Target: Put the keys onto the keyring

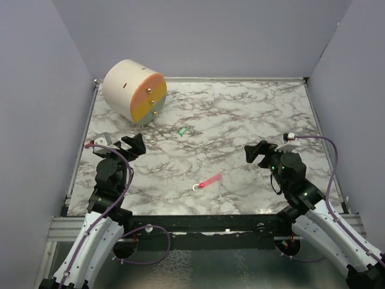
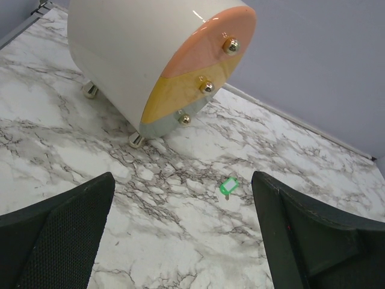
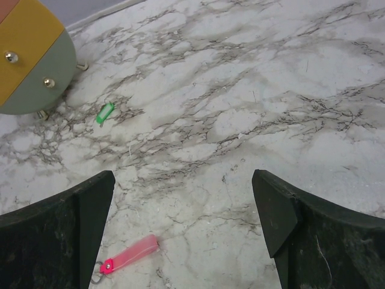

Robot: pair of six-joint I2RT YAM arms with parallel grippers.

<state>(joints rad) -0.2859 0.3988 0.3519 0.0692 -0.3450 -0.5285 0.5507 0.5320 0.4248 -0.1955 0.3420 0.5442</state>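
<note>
The tiny green key [image 1: 181,130] lies flat on the marble table, mid-field; it also shows in the left wrist view [image 2: 228,186] and the right wrist view [image 3: 105,113]. The keyring, a pink strip with a small silver ring [image 1: 206,182], lies nearer the front centre; in the right wrist view it lies at the lower left [image 3: 127,255]. My left gripper [image 1: 133,146] is open and empty at the left. My right gripper [image 1: 257,152] is open and empty at the right. Both hover above the table, apart from the key and keyring.
A cream cylinder-shaped box [image 1: 134,90] with an orange, yellow and grey face and brass knobs stands at the back left on small feet [image 2: 137,140]. Grey walls enclose the table on three sides. A dark rail [image 1: 198,223] runs along the front edge.
</note>
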